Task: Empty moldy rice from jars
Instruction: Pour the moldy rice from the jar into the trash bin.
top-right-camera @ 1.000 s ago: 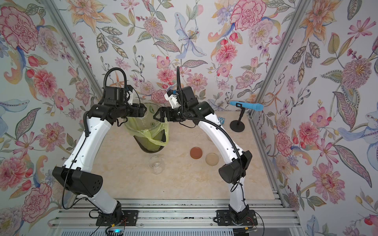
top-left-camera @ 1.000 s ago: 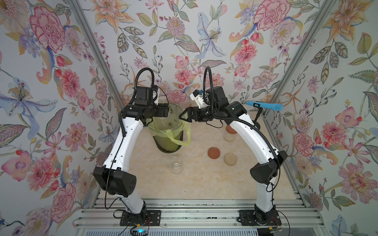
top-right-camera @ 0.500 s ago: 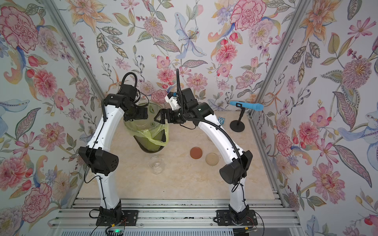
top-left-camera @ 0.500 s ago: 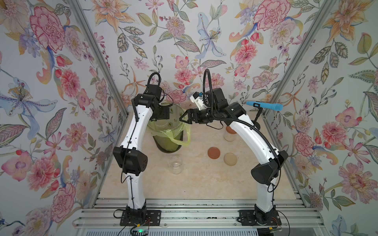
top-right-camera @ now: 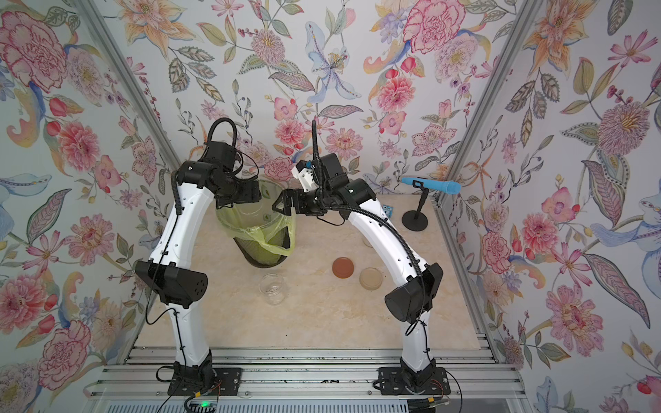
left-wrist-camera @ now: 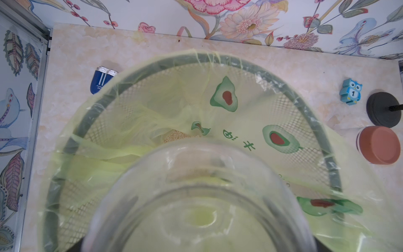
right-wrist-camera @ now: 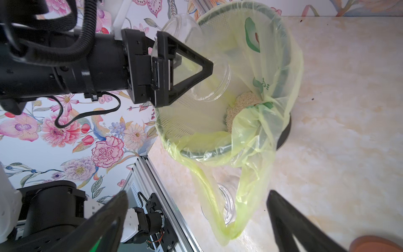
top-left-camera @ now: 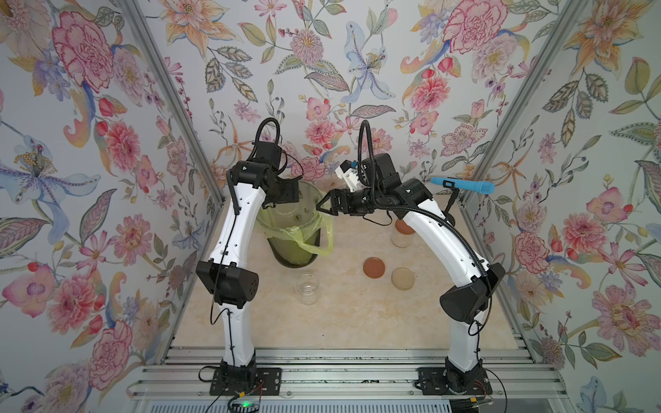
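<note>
jar (left-wrist-camera: 196, 196) in left gripper (right-wrist-camera: 205, 65) over bin (top-left-camera: 291, 252), elbow (top-left-camera: 229, 282) now nearer it; right gripper (top-left-camera: 322, 208) wide

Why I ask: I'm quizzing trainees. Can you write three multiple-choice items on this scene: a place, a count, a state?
1. Where is the jar gripped by the left end effector? A over the bin; B beside the lids; C at the front rail.
2. How many loose lids lie on the table? A one; B two; C four.
3. The right end effector is: A shut on a lid; B open and empty; C shut on a jar.
Key: 1A, it tilts above the liner; 2B, one reddish-brown lid, one beige lid; 3B, its fingers stand apart, nothing between.
</note>
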Robot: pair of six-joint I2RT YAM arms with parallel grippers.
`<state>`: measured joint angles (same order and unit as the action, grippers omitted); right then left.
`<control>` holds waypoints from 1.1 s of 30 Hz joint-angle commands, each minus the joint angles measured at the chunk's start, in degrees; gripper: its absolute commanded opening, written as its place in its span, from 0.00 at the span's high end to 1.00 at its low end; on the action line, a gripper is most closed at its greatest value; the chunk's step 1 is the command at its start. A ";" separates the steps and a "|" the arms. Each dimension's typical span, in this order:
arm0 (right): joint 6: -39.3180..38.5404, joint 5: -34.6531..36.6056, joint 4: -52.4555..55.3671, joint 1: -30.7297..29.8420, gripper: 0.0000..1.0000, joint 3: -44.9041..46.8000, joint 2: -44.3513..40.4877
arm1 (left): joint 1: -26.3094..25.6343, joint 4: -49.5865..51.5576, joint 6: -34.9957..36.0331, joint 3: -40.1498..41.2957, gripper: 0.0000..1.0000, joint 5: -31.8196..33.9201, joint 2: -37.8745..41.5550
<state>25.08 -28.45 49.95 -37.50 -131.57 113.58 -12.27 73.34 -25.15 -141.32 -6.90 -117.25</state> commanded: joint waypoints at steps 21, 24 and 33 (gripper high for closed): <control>3.28 -1.74 0.58 0.10 0.00 -1.54 0.59 | 12.01 -30.56 -26.00 19.54 1.00 -38.42 14.93; 3.27 -1.68 0.56 0.04 0.00 -1.60 0.64 | 13.06 -46.86 -37.47 31.59 1.00 -43.10 20.11; 3.26 -1.71 0.58 0.01 0.00 -1.80 0.85 | 14.14 -60.46 -46.57 44.74 1.00 -44.92 26.02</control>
<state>27.90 -29.54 49.98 -37.47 -131.57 113.60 1.52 20.34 -69.49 -95.74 -49.19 -93.65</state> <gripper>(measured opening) 0.996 0.872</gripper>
